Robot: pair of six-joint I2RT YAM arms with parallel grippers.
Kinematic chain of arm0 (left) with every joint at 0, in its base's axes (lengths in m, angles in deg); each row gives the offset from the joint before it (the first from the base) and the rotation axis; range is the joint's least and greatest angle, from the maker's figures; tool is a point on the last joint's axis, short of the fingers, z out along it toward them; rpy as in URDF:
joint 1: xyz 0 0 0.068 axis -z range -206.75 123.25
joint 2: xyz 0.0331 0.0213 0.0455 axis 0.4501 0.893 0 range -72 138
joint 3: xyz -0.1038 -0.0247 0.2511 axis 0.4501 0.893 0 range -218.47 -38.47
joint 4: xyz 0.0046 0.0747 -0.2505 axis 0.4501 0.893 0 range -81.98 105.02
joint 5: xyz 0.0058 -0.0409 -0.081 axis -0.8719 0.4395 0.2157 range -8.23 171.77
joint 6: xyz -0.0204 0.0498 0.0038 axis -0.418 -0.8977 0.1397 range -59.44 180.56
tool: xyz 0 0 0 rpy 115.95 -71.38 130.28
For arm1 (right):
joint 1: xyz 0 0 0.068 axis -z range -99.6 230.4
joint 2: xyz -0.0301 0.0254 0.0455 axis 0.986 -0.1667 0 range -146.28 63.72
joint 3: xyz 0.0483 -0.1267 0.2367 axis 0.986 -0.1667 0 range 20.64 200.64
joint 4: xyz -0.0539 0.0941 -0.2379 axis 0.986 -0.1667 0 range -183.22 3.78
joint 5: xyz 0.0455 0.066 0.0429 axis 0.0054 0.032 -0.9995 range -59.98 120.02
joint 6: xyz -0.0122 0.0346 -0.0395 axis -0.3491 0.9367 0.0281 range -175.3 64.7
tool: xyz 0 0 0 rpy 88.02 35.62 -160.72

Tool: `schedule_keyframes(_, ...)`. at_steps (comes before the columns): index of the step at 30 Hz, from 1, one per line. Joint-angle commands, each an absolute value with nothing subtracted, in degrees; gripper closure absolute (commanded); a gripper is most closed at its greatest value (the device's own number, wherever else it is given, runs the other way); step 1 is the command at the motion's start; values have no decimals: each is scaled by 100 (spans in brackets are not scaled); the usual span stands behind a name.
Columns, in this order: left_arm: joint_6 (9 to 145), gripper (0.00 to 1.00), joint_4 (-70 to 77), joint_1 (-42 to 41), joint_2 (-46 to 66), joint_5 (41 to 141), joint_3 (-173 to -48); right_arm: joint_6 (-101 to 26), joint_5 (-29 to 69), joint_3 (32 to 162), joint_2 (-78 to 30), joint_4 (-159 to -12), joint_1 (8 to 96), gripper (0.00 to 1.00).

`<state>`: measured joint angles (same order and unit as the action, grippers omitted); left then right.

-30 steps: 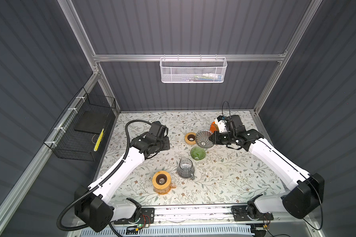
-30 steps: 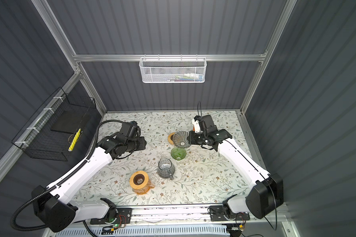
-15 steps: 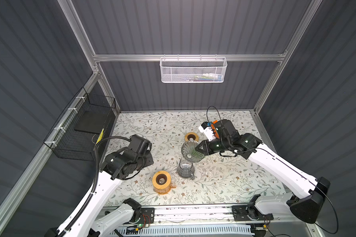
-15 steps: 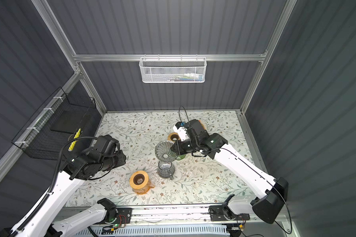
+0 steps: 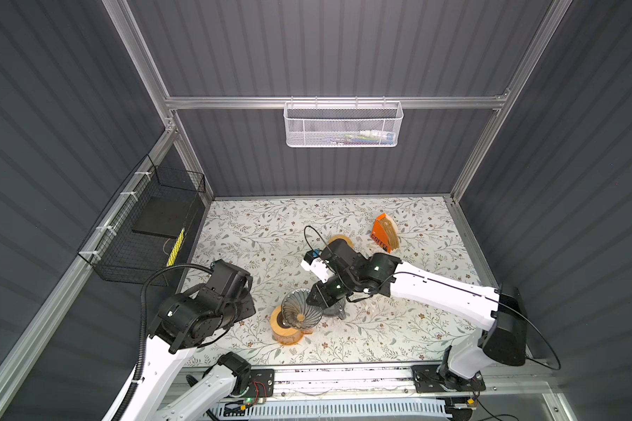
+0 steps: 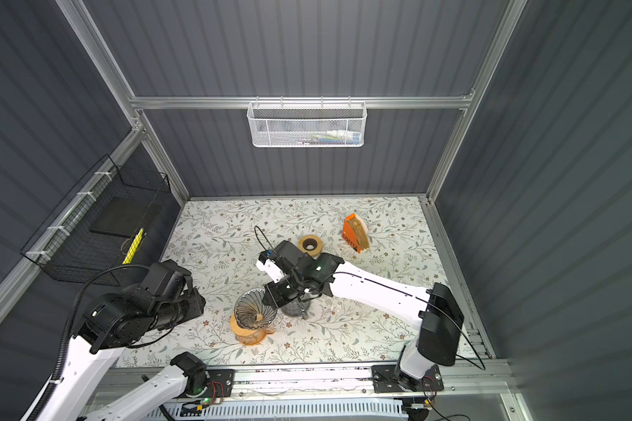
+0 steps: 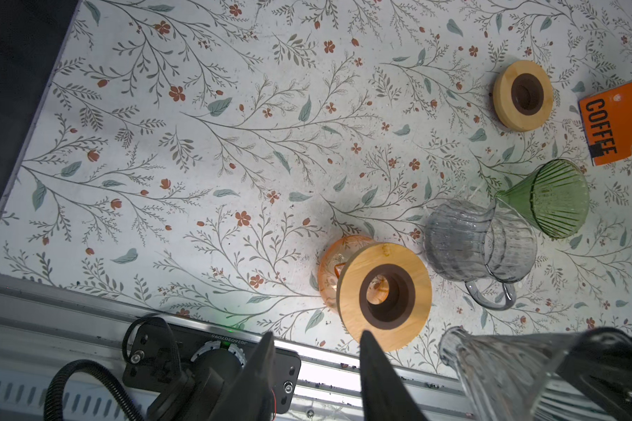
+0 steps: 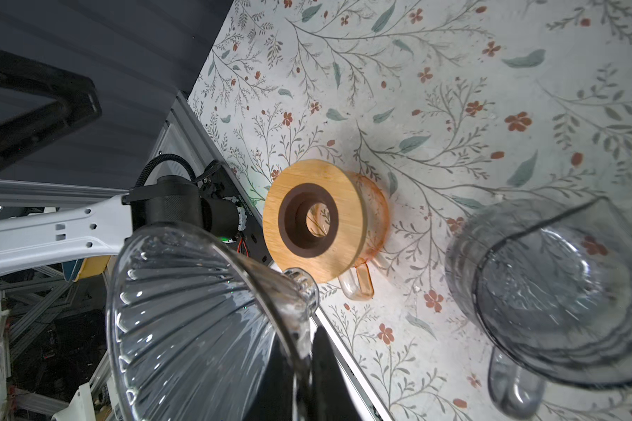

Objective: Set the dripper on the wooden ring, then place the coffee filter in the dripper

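The clear dripper [image 5: 300, 310] is pinched by its wall in the right gripper [image 8: 303, 346] and held off the counter [image 5: 256, 233]. In both top views it overlaps the wooden ring [image 8: 343, 204] set on the orange mug [image 8: 374, 215]; whether they touch cannot be told. The left gripper [image 7: 317, 333] is seen near the mug, fingers spread, with nothing between them. The filters [image 5: 393, 233] are stacked in the orange holder [image 5: 378, 235] at the far right of the counter, well apart from the clear dripper. A grey pitcher [image 7: 478, 248] is stood just beside the mug, and a green dripper [image 7: 548, 197] is laid on its side next to it.
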<state>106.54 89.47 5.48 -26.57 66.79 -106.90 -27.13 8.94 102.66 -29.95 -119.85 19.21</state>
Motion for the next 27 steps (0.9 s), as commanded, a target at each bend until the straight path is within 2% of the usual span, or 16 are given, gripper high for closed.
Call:
schedule_keyframes(1, 10513, 60, 9197, 563, -2717, 6761, -10797, -2651, 818, 10757, -3253, -11863, 1847, 100)
schedule_keyframes(16, 10250, 57, 8628, 568, -3086, 7199, -10530, -2655, 760, 11621, -4242, -12297, 1832, 100)
schedule_keyframes(27, 10042, 56, 8180, 568, -3102, 7614, -10136, -2619, 981, 11645, -4404, -12402, 1833, 100)
